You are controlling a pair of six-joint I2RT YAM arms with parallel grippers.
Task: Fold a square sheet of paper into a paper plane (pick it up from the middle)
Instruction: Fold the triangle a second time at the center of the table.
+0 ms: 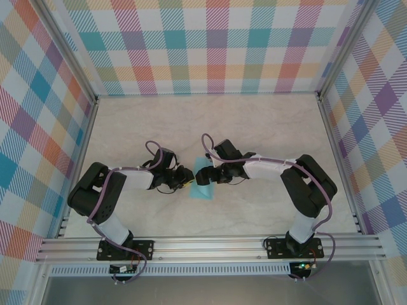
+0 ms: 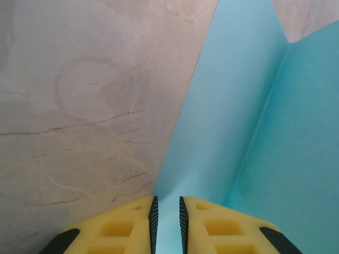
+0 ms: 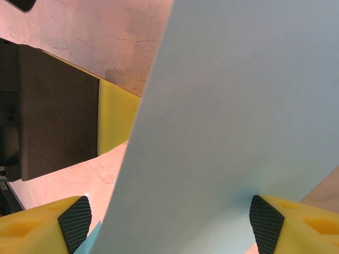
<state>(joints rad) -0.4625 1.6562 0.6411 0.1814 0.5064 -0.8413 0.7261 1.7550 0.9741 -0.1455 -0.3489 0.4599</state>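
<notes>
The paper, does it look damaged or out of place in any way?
No tear shows. But the paper is not flat: in the left wrist view it is bent along a crease, with the left gripper nearly closed about its edge. It also rises between the fingers of the open right gripper.

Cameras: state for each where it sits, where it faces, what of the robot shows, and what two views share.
Top external: fixed above and behind the bases, looking down at the table; both arms show, meeting at the sheet.
Left wrist: on the left arm, looking along the left jaws, slightly open about the sheet's edge.
Right wrist: on the right arm, looking past the open right jaws at the sheet; the left jaws show beyond.
Shared: both wrist views show the sheet and the table.
</notes>
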